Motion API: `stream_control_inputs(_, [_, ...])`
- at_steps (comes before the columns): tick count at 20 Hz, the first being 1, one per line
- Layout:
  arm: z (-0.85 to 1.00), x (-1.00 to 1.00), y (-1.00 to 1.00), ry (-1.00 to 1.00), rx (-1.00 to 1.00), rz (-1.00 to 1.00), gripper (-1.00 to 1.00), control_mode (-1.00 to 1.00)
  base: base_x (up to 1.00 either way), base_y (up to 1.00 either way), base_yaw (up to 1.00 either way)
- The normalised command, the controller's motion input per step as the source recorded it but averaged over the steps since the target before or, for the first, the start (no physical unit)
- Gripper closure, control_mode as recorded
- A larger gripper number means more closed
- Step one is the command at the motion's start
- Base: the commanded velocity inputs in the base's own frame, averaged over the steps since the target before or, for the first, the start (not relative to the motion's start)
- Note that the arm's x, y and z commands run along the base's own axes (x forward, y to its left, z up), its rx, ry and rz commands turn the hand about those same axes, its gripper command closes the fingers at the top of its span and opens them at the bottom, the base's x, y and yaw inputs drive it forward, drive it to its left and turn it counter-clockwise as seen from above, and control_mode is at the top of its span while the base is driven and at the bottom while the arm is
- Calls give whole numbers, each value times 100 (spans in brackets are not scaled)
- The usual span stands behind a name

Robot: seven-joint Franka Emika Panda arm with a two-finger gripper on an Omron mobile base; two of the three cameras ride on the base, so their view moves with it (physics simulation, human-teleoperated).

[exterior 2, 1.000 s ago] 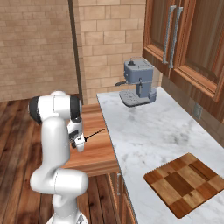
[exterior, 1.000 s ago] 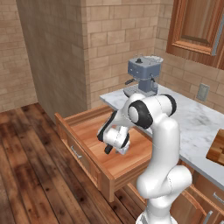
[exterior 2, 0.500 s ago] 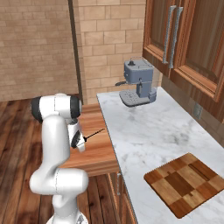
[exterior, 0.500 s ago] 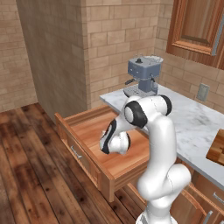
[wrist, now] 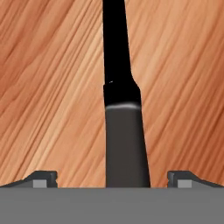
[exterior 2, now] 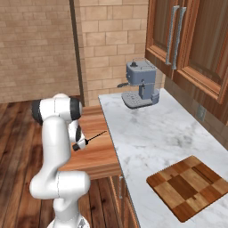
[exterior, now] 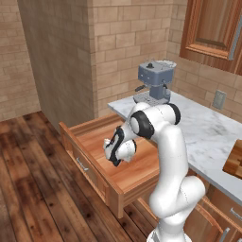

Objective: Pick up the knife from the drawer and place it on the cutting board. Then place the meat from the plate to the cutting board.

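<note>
Now the gripper, jaws wide apart, straddles the knife in the drawer; best close squarely on the handle, then lift straight.

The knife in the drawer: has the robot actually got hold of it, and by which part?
Not yet. The gripper is open, its fingertips set wide on either side of the knife, which lies on the drawer floor.

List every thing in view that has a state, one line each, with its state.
drawer: pulled open.
knife: lying flat on the drawer floor, between the gripper tips, not gripped.
gripper: open, low over the knife.
cutting board: bare, on the counter.
upper cabinet doors: closed.
</note>
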Motion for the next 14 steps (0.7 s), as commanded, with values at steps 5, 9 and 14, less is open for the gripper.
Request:
stream_control_inputs(5, [-10,10,0,6,-1,6,-100,-100,0,0,0])
stream_control_inputs(9, [-9,5,-1,5,0,4,-100,-100,0,0,0])
stream_control_inputs(14, [-1,0,-28,0,0,1,-100,-100,0,0,0])
